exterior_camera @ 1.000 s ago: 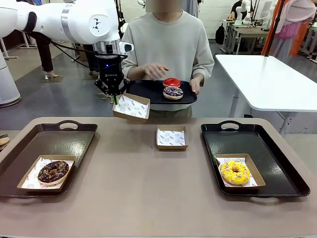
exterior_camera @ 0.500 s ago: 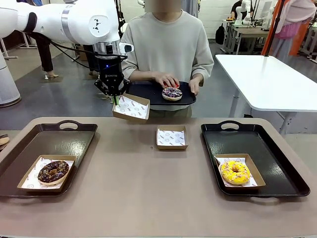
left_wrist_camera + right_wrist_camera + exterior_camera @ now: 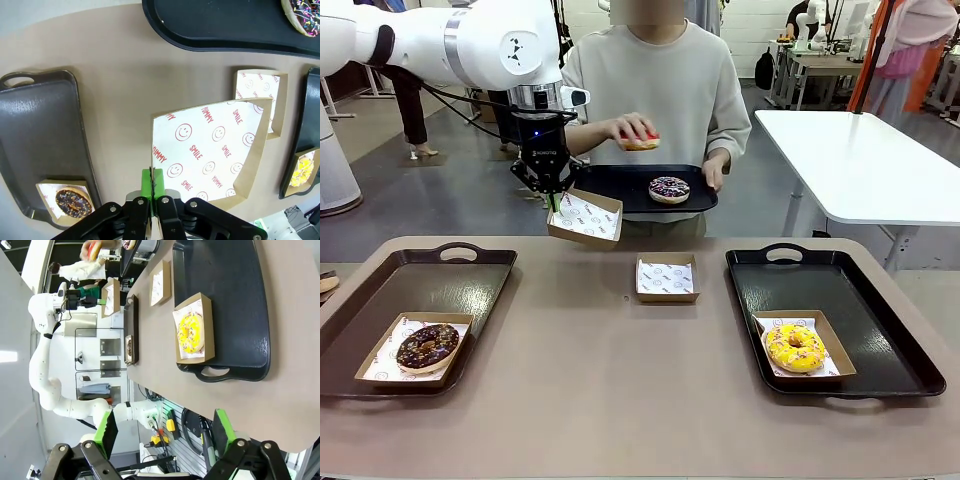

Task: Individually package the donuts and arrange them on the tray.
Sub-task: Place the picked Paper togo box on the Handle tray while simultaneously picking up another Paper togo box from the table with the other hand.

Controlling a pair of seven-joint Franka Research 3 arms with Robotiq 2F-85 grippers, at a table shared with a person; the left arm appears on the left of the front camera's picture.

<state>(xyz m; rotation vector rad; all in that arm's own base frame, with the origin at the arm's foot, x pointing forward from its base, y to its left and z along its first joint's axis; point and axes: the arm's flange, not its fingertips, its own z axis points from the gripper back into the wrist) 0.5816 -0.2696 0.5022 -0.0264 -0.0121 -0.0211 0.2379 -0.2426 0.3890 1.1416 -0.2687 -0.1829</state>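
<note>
Left gripper [image 3: 552, 200] clamped on rim of empty paper box [image 3: 586, 216], held aloft. Right gripper [image 3: 165, 427] spread wide, empty. Person's hand [image 3: 634, 127] holds red donut [image 3: 642, 141] above serving tray [image 3: 610, 186]; 1 purple donut [image 3: 669, 188] on it. Judged: donut soft, icing smears; take by sides.

Choc-brown donut [image 3: 427, 346] w/ pale sprinkles. Yellow donut [image 3: 794, 347] w/ small coloured specks. Red donut [image 3: 642, 144]: red icing, tan underside. Purple donut [image 3: 669, 188] w/ multicolour sprinkles. Box [image 3: 210, 150]: brown card, white liner, red smileys + red "SMILE"/"YUMMY" print. Trays [image 3: 420, 275] black. Table [image 3: 620, 390] tan. Left gripper [image 3: 154, 182] & right gripper [image 3: 165, 430]: black, green pads. Arm [image 3: 470, 40] white. Person's top [image 3: 660, 90] pale grey.
</note>
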